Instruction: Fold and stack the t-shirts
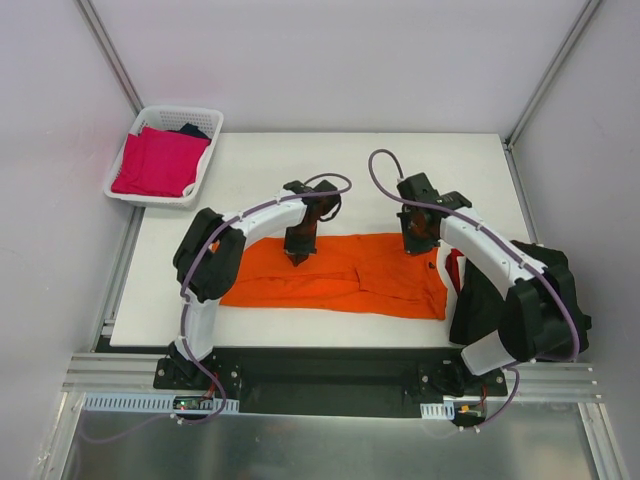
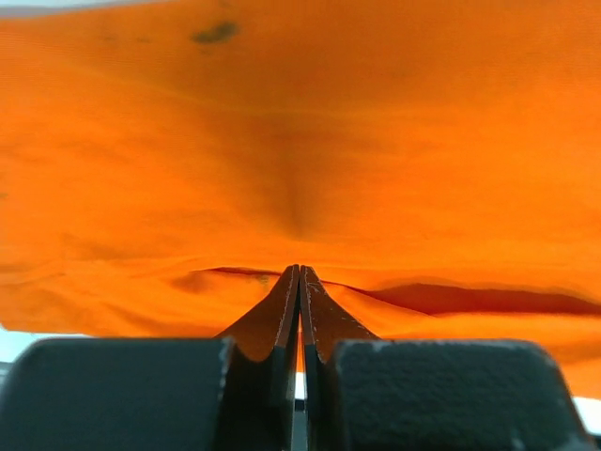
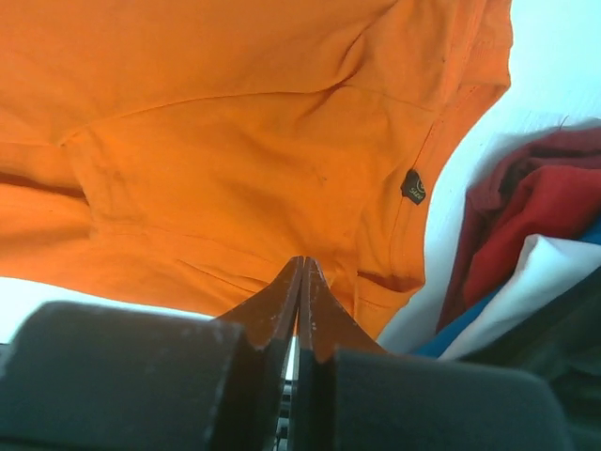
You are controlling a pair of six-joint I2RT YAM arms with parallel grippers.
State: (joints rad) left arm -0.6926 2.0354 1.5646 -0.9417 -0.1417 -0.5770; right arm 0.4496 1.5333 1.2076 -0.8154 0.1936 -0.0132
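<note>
The orange t-shirt (image 1: 340, 275) was soft, matte knit cloth. It lay flattened into a long strip near the front edge of the white table (image 1: 300, 165), with its long axis running left to right. Shallow wrinkles crossed it, and a small dark label (image 3: 413, 185) sat on a stitched seam near its right end.

The left gripper (image 2: 299, 274) was closed over the middle of the shirt. The right gripper (image 3: 301, 263) was also closed tight, well above the shirt.

Beyond the right end lay a heap of dark red cloth (image 3: 535, 188), partly cut off by the frame and by the right arm. At the far left corner a white lattice basket (image 1: 182, 110) held a folded magenta t-shirt (image 1: 158, 162).
</note>
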